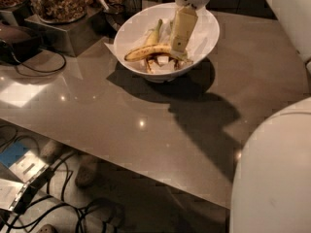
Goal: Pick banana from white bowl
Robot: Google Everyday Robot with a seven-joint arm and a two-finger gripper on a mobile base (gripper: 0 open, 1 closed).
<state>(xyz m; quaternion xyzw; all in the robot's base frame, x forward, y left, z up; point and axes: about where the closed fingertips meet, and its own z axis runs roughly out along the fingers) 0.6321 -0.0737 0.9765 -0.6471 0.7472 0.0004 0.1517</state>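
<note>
Gripper point(179, 46) above white bowl point(209, 30) (top apparently cropped)

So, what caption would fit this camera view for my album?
Robot's gripper above the white bowl, over the curved banana, on a grey table.
</note>
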